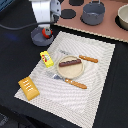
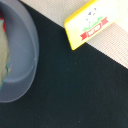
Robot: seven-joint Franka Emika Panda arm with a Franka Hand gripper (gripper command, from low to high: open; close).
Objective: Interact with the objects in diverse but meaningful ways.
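Several toy items are spread over a pale woven mat (image 1: 95, 55) on the dark table (image 1: 15, 60). Taking the round tan plate (image 1: 64, 70) as the clock centre in the exterior view, the thin brown sausage (image 1: 70, 62) lies across the plate itself, the orange-handled knife (image 1: 88, 59) sits at about two o'clock just off its rim, and the orange-handled fork (image 1: 74, 83) lies at about five o'clock, touching the plate's edge. The yellow printed packet (image 1: 47, 59) rests at about ten o'clock, near the plate. The golden scored bread loaf (image 1: 28, 88) is at about eight o'clock, well apart, close to the mat's corner. At about eleven o'clock, off the mat, stands the small grey bowl (image 1: 39, 36) with the red tomato (image 1: 48, 33) inside it. The gripper (image 1: 46, 22) hangs right above that bowl; its fingers are largely hidden by its own body, so I cannot tell whether they are spread or pressed together. The wrist view shows the bowl's rim, a finger and a bit of red at the left edge, and the packet on the mat's edge.
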